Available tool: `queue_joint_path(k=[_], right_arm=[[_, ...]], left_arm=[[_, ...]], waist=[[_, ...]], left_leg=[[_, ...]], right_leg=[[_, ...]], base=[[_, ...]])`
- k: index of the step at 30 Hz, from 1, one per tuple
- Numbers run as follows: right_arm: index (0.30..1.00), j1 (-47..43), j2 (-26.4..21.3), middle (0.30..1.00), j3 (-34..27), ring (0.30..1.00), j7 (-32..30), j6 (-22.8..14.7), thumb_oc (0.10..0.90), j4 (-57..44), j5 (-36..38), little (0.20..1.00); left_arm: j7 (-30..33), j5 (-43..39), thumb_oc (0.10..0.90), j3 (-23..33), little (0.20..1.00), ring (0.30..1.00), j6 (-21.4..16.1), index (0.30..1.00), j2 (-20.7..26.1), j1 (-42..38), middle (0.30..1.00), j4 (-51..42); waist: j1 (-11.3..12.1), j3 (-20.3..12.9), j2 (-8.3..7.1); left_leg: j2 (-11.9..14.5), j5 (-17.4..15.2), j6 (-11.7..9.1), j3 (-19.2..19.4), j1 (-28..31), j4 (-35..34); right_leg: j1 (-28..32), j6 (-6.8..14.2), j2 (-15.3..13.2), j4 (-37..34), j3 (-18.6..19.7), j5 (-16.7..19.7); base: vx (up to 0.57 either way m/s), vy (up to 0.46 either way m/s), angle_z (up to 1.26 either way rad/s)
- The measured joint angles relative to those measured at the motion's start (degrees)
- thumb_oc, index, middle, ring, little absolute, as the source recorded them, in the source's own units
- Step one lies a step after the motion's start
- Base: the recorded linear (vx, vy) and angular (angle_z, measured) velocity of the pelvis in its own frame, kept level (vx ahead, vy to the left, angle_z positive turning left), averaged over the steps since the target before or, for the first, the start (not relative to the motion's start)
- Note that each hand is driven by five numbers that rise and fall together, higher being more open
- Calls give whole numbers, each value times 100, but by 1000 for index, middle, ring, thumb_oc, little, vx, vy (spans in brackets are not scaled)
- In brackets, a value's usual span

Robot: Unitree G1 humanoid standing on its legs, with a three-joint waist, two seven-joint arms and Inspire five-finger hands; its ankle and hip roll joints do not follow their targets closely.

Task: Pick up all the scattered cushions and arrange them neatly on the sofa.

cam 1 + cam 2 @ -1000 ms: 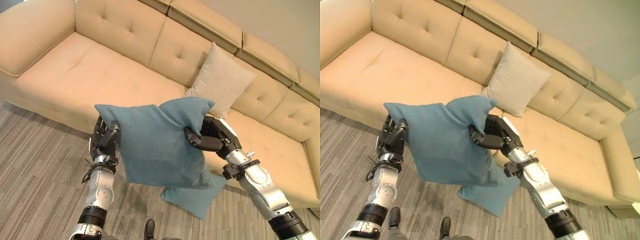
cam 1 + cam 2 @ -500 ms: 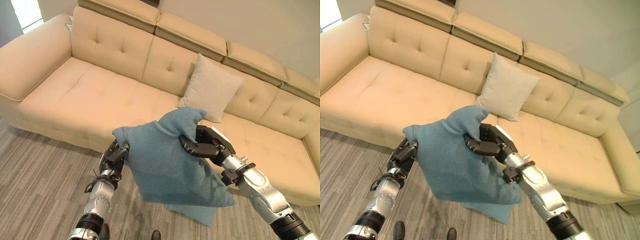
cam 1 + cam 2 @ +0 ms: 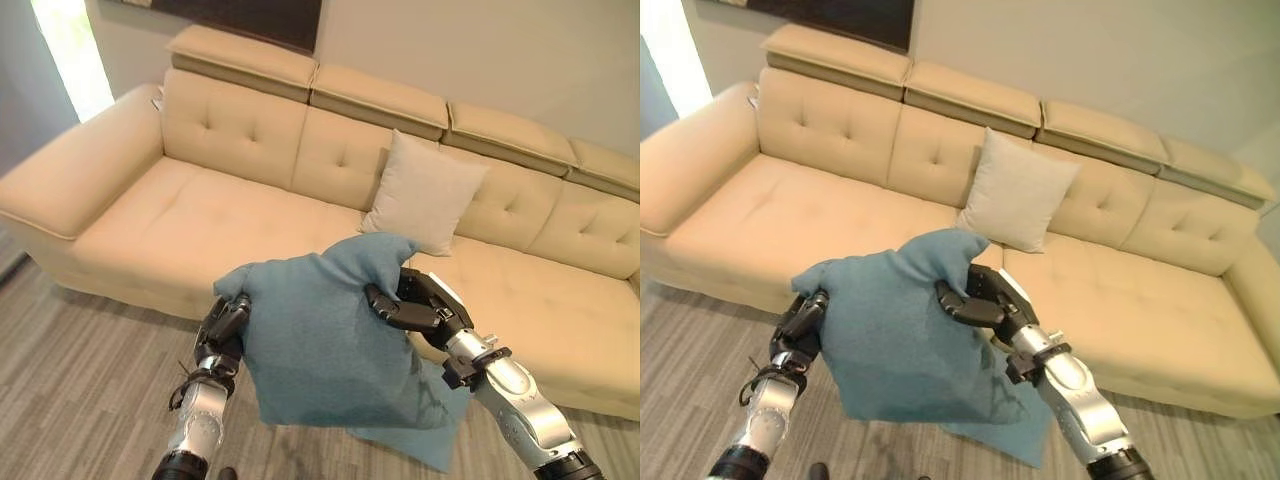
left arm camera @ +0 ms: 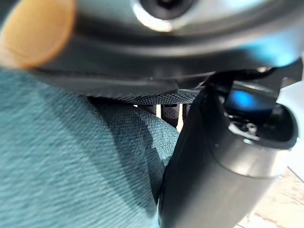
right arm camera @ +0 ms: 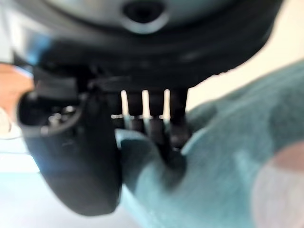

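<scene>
Blue cushion (image 3: 325, 340): held in the air between both hands, in front of the near edge of the sofa (image 3: 180, 215) seat, hanging slack with its upper edge running left to right from one hand to the other and its body drooping below. Left hand (image 3: 222, 330): fingers curled onto the cushion's left upper corner, cloth pinched; the left wrist view shows the thumb pressed against the blue fabric. Right hand (image 3: 412, 305): fingers and thumb closed on the bunched right upper corner, which stands up as a peak above the grip. Second blue cushion (image 3: 435, 440): on the floor (image 3: 70, 400) below and to the right of the held one, partly hidden behind it, near the sofa's front. Cream cushion (image 3: 425, 192): upright against the sofa back, far and slightly right of the hands. Relation for placing: the open seat lies beyond and to the left of the held cushion; the backrest spot left of the cream cushion is free, judged equally reachable by both arms.
</scene>
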Motion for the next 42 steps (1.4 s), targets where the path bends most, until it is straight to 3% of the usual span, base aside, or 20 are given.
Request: queue_joint_path(k=[6, 10, 12, 14, 16, 18, 19, 20, 22, 23, 24, 25, 27, 28, 31, 33, 34, 35, 39, 42], right_arm=[[300, 181, 244, 300, -155, 300, -107, 43, 400, 319, -794, 300], [300, 209, 594, 300, -123, 300, -159, 44, 400, 759, -880, 300], [300, 206, 655, 300, -99, 300, -212, 43, 400, 929, -884, 300], [300, 194, 654, 300, -77, 300, -253, 50, 400, 954, -886, 300], [300, 181, 641, 300, -12, 300, -299, 51, 400, 953, -886, 300], [300, 159, 702, 300, 67, 300, -376, 63, 400, 951, -881, 300], [300, 130, 750, 300, 99, 300, -394, 64, 400, 937, -880, 300], [300, 114, 725, 300, 128, 300, -403, 67, 400, 929, -881, 300], [300, 103, 687, 300, 84, 300, -463, 89, 400, 933, -900, 300], [300, 58, 572, 300, 80, 300, -460, 88, 400, 925, -903, 300], [300, 36, 638, 300, 34, 300, -473, 109, 400, 957, -927, 300], [300, 39, 726, 300, 39, 300, -498, 129, 400, 931, -969, 300], [300, 17, 844, 300, 31, 300, -499, 130, 400, 924, -985, 300], [300, 10, 893, 300, 10, 300, -499, 130, 400, 925, -1011, 300], [300, 19, 987, 300, 23, 300, -496, 138, 400, 929, -1156, 300], [300, 106, 1093, 300, -61, 300, -481, 137, 400, 932, -1219, 300], [300, 207, 1081, 300, -97, 300, -479, 137, 400, 930, -1220, 300], [300, 299, 1102, 300, -141, 300, -464, 138, 400, 932, -1229, 300], [300, 483, 1082, 300, -186, 300, -472, 141, 400, 933, -1329, 300], [300, 572, 1022, 300, -192, 300, -483, 150, 400, 939, -1378, 300]], left_arm=[[-5, 15, 400, 240, 300, 300, 58, 300, -137, 440, 300, -453], [-5, 158, 400, 352, 300, 300, 74, 300, -155, 625, 300, -633], [-5, 222, 400, 380, 300, 300, 97, 300, -161, 630, 300, -634], [-5, 221, 400, 386, 300, 300, 119, 300, -171, 613, 300, -635], [-5, 222, 400, 390, 300, 300, 126, 300, -180, 648, 300, -611], [0, 226, 400, 386, 300, 300, 137, 300, -143, 619, 300, -533], [3, 230, 400, 412, 300, 300, 153, 300, -133, 615, 300, -533], [12, 231, 400, 413, 300, 300, 163, 300, -133, 626, 300, -533], [27, 321, 400, 345, 300, 300, 189, 300, -161, 645, 300, -531], [30, 375, 400, 308, 300, 300, 191, 300, -194, 676, 300, -536], [31, 460, 400, 311, 300, 300, 218, 300, -130, 660, 300, -530], [31, 656, 400, 292, 300, 300, 244, 300, -25, 654, 300, -548], [31, 803, 400, 300, 300, 300, 259, 300, 167, 608, 300, -550], [31, 926, 400, 309, 300, 300, 278, 300, 293, 559, 300, -552], [31, 1140, 400, 336, 300, 300, 263, 300, 472, 535, 300, -607], [31, 1289, 400, 327, 300, 300, 261, 300, 544, 472, 300, -614], [32, 1375, 400, 293, 300, 300, 274, 300, 469, 461, 300, -625], [31, 1478, 400, 266, 300, 300, 269, 300, 511, 442, 300, -644], [36, 1644, 400, 154, 300, 300, 317, 300, 548, 370, 300, -639], [38, 1786, 400, 105, 300, 300, 317, 300, 500, 364, 300, -605]], waist=[[170, 158, 486], [201, 286, 590], [387, 452, 673], [436, 647, 677], [508, 765, 787], [586, 841, 711], [603, 935, 576], [586, 942, 573], [616, 898, 679], [613, 844, 831], [586, 852, 723], [591, 793, 480], [598, 777, 299], [589, 787, 290], [627, 835, 357], [582, 895, 430], [498, 901, 479], [469, 906, 507], [250, 923, 465], [89, 943, 410]], left_leg=[[33, -7, -3, -93, 252, 6], [65, 9, -42, -234, 308, 159], [48, -1, -55, -314, 155, 511], [64, 10, -67, -360, -18, 900], [101, 1, -67, -314, -173, 1106], [160, -236, 98, -271, -427, 1372], [321, -313, 65, -180, -582, 1589], [479, -338, 90, 46, -635, 1565], [739, -322, 84, 16, -478, 1257], [797, -326, 10, 10, -294, 1068], [709, -258, -334, 28, -259, 1012], [390, -262, -194, 161, -248, 970], [70, -330, -76, 204, -248, 1010], [-104, -396, 47, 256, -225, 1036], [-239, -545, 305, 370, 1, 1063], [-340, -706, 521, 299, 175, 1018], [-331, -741, 608, 212, 267, 931], [-350, -737, 644, 130, 317, 783], [-437, -638, 711, -60, 325, 612], [-486, -641, 701, -209, 401, 493]], right_leg=[[301, -23, 59, 19, -30, -86], [486, -113, 104, 56, -150, -156], [530, -142, 167, 146, -220, -242], [556, -234, 89, 256, -335, -314], [516, -285, 86, 405, -468, -386], [494, -383, -6, 423, -555, -390], [451, -329, -152, 514, -623, -436], [448, -293, -175, 574, -679, -465], [383, -102, -185, 800, -681, -596], [329, 44, -185, 951, -665, -671], [316, 154, -341, 1029, -648, -690], [197, 231, -700, 1158, -602, -716], [159, 284, -1005, 1249, -471, -641], [8, 328, -1166, 1579, -435, -576], [-299, 334, -1481, 2619, -301, -431], [-526, 350, -1493, 3229, 85, -14], [-632, 336, -1474, 3475, 177, -21], [-733, 456, -1368, 3424, 205, -350], [-1208, 282, -806, 2844, 196, -715], [-1433, 158, -567, 1858, 255, -554]], base=[[-30, -143, 6], [-48, -86, 17], [-66, -7, 23], [-21, 68, 28], [70, 206, 31], [106, 299, 29], [105, 288, 32], [106, 223, 34], [194, 388, 10], [174, 336, -4], [162, 334, -2], [89, 238, 6], [77, 367, 8], [35, 349, 7], [121, 286, 10], [175, 193, 25], [176, 122, 29], [187, 94, 32], [190, 15, 27], [200, -29, 31]])
